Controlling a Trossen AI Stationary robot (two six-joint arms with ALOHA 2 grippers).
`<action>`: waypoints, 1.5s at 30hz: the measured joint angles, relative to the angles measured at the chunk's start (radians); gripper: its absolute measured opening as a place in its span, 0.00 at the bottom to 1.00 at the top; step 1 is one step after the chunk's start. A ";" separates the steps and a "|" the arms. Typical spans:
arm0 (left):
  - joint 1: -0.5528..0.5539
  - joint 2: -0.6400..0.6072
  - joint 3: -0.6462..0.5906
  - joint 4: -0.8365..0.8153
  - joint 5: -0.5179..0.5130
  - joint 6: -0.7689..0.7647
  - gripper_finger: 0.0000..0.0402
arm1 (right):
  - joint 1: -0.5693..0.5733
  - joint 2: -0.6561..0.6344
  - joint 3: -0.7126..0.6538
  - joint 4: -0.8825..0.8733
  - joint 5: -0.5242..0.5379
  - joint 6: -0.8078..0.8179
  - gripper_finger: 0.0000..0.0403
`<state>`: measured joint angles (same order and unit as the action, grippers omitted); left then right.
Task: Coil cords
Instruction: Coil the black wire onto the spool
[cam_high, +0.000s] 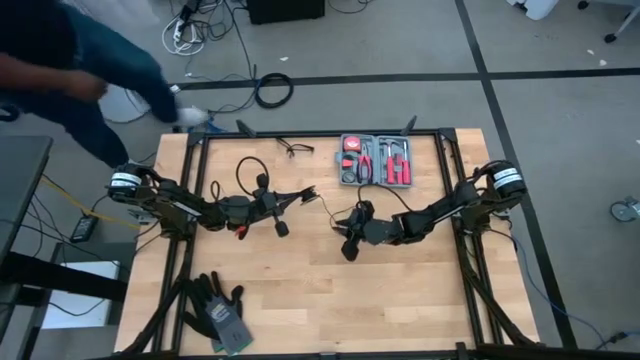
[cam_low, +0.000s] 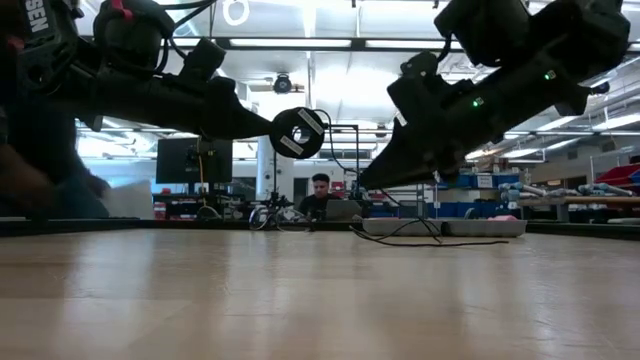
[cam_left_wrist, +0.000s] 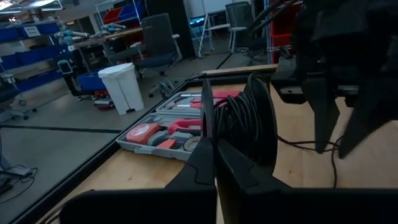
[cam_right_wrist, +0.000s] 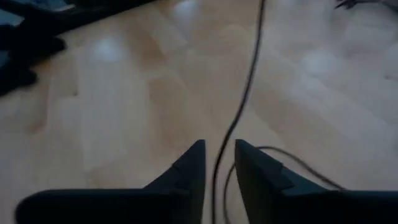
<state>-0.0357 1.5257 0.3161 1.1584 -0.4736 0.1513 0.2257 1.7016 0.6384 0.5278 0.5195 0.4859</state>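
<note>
High view: the left gripper (cam_high: 281, 226) is pressed together beside a black reel wound with thin black cord (cam_left_wrist: 249, 121). To its right, the cord (cam_right_wrist: 244, 93) runs loose between the slightly spread fingers of the right gripper (cam_right_wrist: 219, 163), above the pale wooden table (cam_high: 400, 290).

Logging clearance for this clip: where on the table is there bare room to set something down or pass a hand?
Free: the light wooden tabletop between the dark work gloves and the right edge. Crowded: the middle band, where both tools, left and right, work the thin black cable, and the back by the grey tool case.
</note>
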 joint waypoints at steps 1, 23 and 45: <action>0.000 0.000 0.000 -0.001 0.000 0.000 0.00 | 0.000 -0.001 0.000 -0.001 0.018 -0.006 0.16; 0.019 0.001 0.012 0.110 0.118 -0.129 0.00 | -0.173 0.041 0.021 0.073 -0.002 -0.064 0.00; 0.042 0.097 0.143 -0.275 -0.019 -0.150 0.00 | -0.174 0.048 0.277 -0.071 -0.069 -0.364 0.00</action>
<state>0.0066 1.6226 0.4594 0.8837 -0.4926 0.0009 0.0513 1.7494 0.9157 0.4572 0.4500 0.1222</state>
